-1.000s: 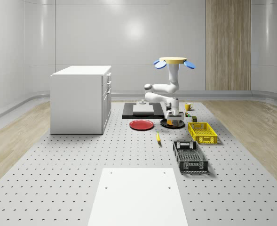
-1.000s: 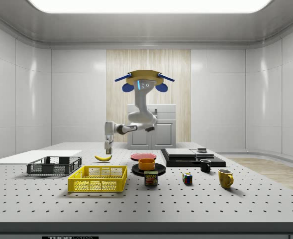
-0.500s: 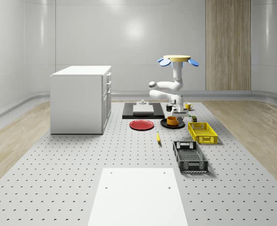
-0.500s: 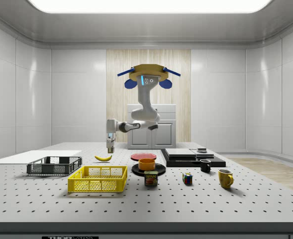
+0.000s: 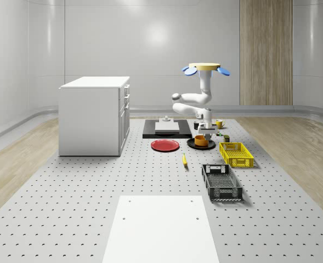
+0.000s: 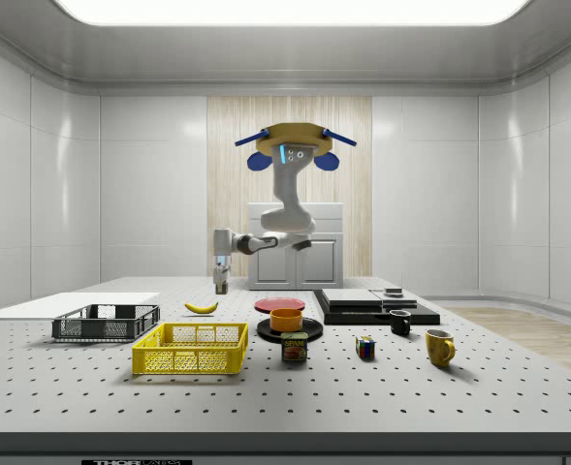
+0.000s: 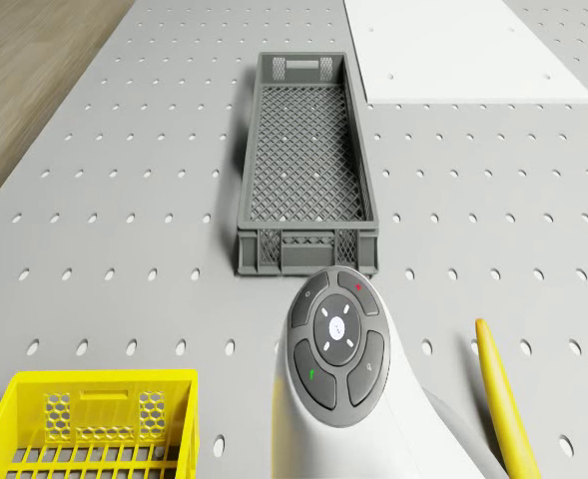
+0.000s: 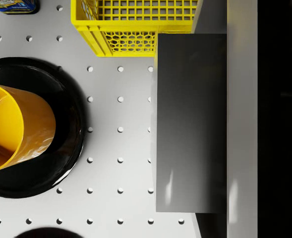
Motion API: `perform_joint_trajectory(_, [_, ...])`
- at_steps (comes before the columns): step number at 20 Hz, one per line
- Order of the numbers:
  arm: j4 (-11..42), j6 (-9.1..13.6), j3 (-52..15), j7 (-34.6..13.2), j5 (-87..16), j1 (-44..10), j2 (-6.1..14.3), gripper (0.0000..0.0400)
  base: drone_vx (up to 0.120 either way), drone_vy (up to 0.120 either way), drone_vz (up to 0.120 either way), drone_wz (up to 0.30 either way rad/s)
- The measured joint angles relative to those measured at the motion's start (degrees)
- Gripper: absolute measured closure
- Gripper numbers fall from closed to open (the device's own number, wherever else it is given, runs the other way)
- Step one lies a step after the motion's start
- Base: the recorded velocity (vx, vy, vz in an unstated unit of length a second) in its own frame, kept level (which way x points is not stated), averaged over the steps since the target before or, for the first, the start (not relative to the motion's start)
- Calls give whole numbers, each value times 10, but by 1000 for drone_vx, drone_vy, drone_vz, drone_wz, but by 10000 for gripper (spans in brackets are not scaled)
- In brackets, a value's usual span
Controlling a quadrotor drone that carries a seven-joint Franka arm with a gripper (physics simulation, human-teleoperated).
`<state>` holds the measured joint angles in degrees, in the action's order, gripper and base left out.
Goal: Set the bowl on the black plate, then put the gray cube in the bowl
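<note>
Across the perforated counter, the drone is hovering above the black plate, where the orange bowl is already sitting. In the side view the gripper is hanging clear above the counter, well off to the bowl's left near the banana. Whether its fingers are parted, I cannot tell; a dark slab is blocking the wrist view. The gray cube is proving hard to identify.

The drone hovers above the table, its arm bent out sideways so the gripper hangs pointing straight down, clear of the table.
</note>
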<state>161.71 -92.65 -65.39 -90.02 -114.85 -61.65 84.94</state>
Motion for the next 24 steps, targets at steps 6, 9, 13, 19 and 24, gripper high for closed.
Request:
perform_joint_trajectory(6, [0,0,0,0,0,0,0,149,-120,-120,0,0])
perform_joint_trajectory(9, [0,0,0,0,0,0,0,149,-53,-80,0,0])
perform_joint_trajectory(13, [0,0,0,0,0,0,0,149,-120,50,0,0])
perform_joint_trajectory(19, [0,0,0,0,0,0,0,149,-120,27,0,0])
perform_joint_trajectory(24, [0,-1,0,0,0,0,1,149,-120,0,0,0])
